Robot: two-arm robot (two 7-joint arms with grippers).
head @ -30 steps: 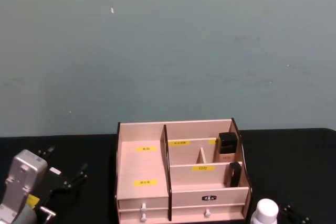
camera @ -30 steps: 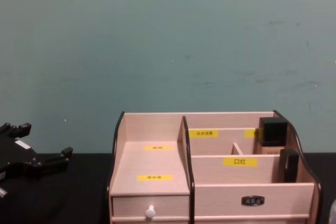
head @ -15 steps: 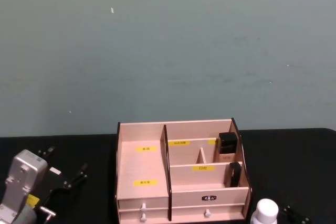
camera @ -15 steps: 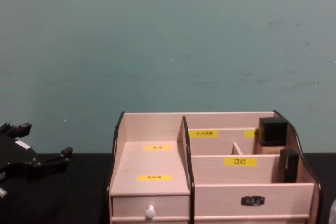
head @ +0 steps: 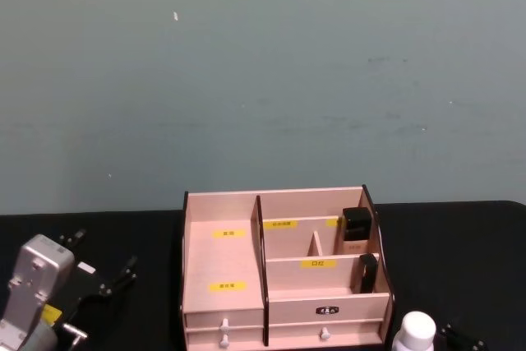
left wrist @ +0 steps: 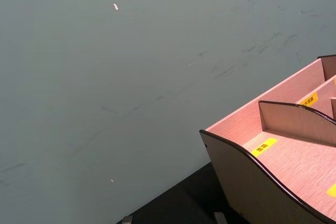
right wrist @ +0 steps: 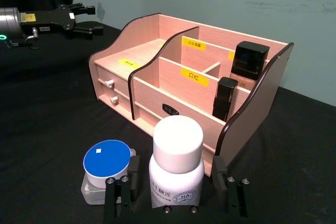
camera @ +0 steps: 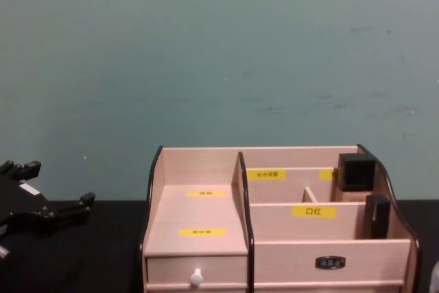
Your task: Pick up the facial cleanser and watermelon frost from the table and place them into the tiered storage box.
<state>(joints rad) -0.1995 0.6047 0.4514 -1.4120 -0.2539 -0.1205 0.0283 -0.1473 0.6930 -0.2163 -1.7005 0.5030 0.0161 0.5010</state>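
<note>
**Right gripper straddles the bottle at the box's front right corner**

The box (head: 222, 260) sits mid-table with its back close to the teal wall (head: 263, 80). Bare black table (head: 156, 244) lies open on both sides of it, wider on the left. The box's dark-edged curved sides rise above the compartments. Two black items stand along its right side, one (right wrist: 250, 60) in the back row and one (right wrist: 224, 98) in the row in front.

The bottle (right wrist: 177, 161), white with a white cap, stands upright on the table just off the box's front right corner. The right gripper (right wrist: 175, 171) has its fingers (right wrist: 118, 195) spread, one on each side of the bottle. A narrow gap shows on both sides, so nothing is grasped. The jar (right wrist: 107, 160), clear with a blue lid, sits on the table just outside one finger, beside the bottle and near the box's front.

The left gripper (head: 105, 251) hangs over the table well left of the box, its fingers released and holding nothing.

Yellow labels mark the compartments. The one on the front middle wall reads 口红, and the others are too small to read. A dark nameplate sits on the front panel. The bottle's label carries a round mark and fine print that cannot be made out.
</note>
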